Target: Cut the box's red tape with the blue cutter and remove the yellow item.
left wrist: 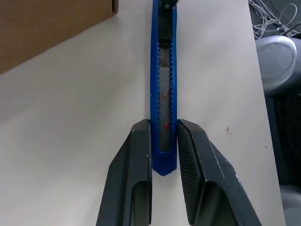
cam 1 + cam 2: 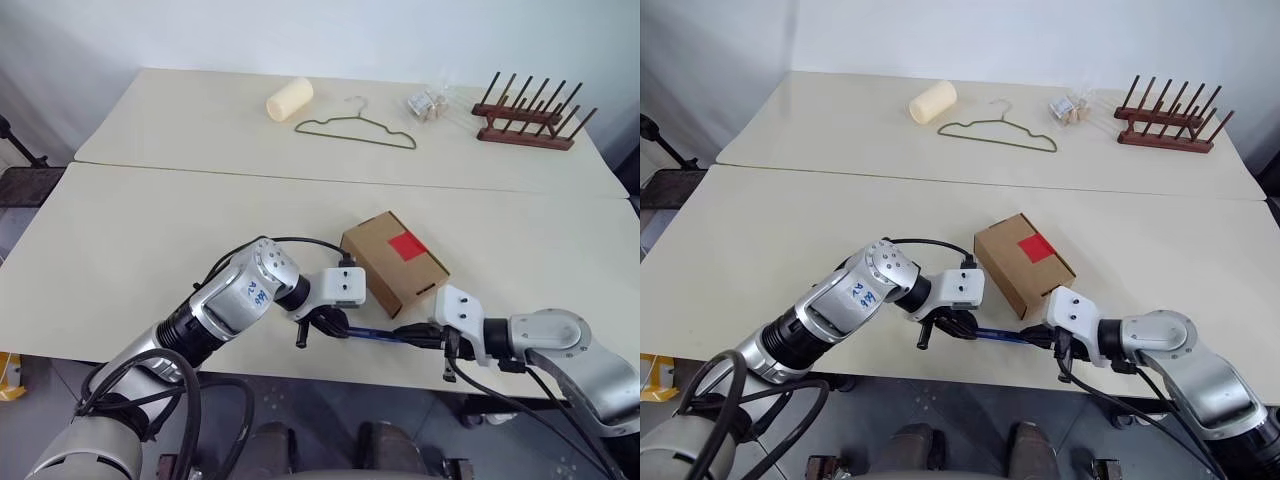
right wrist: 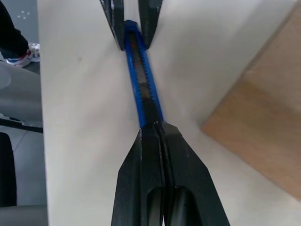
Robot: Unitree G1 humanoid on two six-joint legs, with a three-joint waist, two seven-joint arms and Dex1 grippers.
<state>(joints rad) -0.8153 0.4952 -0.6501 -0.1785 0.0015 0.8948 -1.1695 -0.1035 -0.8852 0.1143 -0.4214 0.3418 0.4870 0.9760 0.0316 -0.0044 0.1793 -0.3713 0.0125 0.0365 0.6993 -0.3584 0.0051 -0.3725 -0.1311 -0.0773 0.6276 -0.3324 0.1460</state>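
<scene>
The brown box (image 2: 395,262) lies on the near table with the red tape (image 2: 407,245) square on its top face. Just in front of it, near the table's front edge, the blue cutter (image 2: 375,337) lies level between my two grippers. My left gripper (image 2: 335,322) is shut on one end of it; in the left wrist view the fingers (image 1: 138,155) clamp the blue cutter's (image 1: 163,70) nose. My right gripper (image 2: 415,335) is shut on the other, dark-tipped end, whose blue shaft (image 3: 143,89) runs into the closed fingertips (image 3: 141,141). The yellow item is out of view.
On the far table lie a pale cream roll (image 2: 290,99), a wire hanger (image 2: 355,130), a small clear packet (image 2: 428,104) and a dark wooden peg rack (image 2: 525,125). A seam (image 2: 200,172) divides the two tables. The front table edge (image 2: 300,365) runs just below both grippers.
</scene>
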